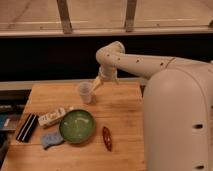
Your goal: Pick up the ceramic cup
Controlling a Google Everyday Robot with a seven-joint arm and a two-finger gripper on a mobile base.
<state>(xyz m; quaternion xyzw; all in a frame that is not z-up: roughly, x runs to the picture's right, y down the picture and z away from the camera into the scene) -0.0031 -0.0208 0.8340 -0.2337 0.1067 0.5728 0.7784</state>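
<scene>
The ceramic cup [85, 92] is a small pale whitish tumbler standing upright on the wooden table [125, 115], behind the green bowl [76, 126]. My gripper [95, 85] hangs from the white arm just right of the cup's rim, very close to it or touching it. The cup rests on the table.
A wide green bowl sits front centre. A white packet [52, 117] and a black box [27, 127] lie to the left, a blue sponge [51, 139] in front of them. A dark red oblong object [107, 138] lies right of the bowl. A dark wall runs behind the table.
</scene>
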